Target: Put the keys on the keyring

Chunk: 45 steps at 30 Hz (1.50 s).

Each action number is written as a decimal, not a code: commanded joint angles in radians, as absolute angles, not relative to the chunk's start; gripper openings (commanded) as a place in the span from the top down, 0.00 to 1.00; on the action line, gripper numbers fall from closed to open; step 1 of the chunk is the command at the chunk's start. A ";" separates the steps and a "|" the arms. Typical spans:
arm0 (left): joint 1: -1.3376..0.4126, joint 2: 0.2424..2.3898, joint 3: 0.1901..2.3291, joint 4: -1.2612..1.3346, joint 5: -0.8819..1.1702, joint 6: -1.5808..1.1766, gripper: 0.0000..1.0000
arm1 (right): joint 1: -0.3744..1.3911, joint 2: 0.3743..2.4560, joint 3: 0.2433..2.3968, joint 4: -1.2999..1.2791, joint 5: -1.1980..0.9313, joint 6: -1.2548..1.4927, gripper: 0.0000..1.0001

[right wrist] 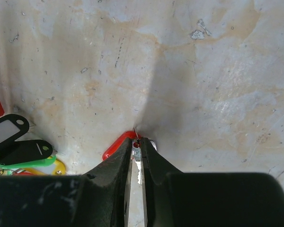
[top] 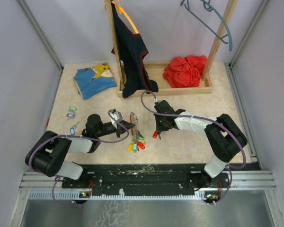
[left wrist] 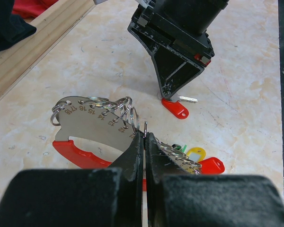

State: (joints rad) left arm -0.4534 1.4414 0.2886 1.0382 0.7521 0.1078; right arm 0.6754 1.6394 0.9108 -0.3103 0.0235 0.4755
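Two claws sit close together near the middle of the marbled surface (top: 194, 101). The left claw (left wrist: 145, 137) is fully closed, pinching the edge of the keyring (left wrist: 92, 118), a numbered metal plate with a red handle and a row of wire rings along its rim. A bunch of tagged keys (top: 136, 144) with green, yellow and red tags hangs from it and lies on the surface just beside the claw. The right claw (right wrist: 138, 142) points down just to the right of the keyring, its fingers nearly together on the silver blade of the red-tagged key (left wrist: 176, 108), whose tag rests on the surface. Three loose keys (top: 72, 113) with green and blue tags lie well apart at the left. A wooden rack (top: 180, 90) stands at the back.
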 commanded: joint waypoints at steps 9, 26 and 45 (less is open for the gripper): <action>-0.452 1.436 0.291 1.053 0.779 0.101 1.00 | 0.667 1.691 0.943 -0.288 0.025 0.473 0.94; -0.451 1.417 0.285 1.054 0.795 0.105 1.00 | 0.668 1.321 0.771 0.010 -0.176 0.072 1.00; -0.450 1.411 0.297 1.044 0.861 0.150 1.00 | 0.667 1.240 0.659 0.328 -0.629 -0.322 1.00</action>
State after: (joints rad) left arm -0.4534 1.4281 0.2882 1.0245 0.8185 0.1276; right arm 0.6712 1.1976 0.6098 0.2474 -0.4904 -0.1921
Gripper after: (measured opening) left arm 0.007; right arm 0.006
